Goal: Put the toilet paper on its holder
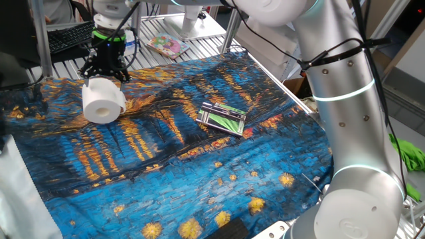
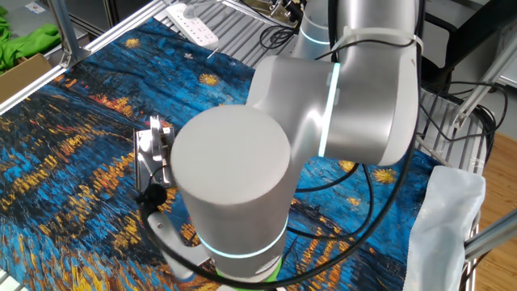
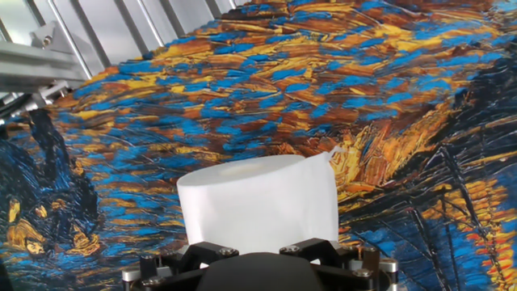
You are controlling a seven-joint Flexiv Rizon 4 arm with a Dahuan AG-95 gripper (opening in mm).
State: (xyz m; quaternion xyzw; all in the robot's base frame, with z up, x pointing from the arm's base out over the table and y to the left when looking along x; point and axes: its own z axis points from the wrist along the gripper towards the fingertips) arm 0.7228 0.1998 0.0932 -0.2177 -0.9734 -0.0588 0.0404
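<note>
The toilet paper [image 1: 103,101] is a plump white roll, held in my gripper [image 1: 105,77] over the far left part of the blue-and-orange painted cloth [image 1: 186,172]. The black fingers [image 1: 87,72] are shut on its sides. In the hand view the roll [image 3: 257,202] fills the lower middle, just ahead of the gripper [image 3: 258,246], with a loose paper edge at its right. The holder [image 1: 222,118], a flat green striped piece with silver edges, lies on the cloth well to the right of the roll. In the other fixed view the holder [image 2: 153,149] is partly hidden behind my arm.
A pink-and-yellow booklet [image 1: 166,45] lies on the slatted metal table behind the cloth. A keyboard [image 1: 66,36] sits at the far left. My arm's large silver links [image 1: 339,99] stand at the right. A white power strip [image 2: 194,24] lies at the cloth's edge.
</note>
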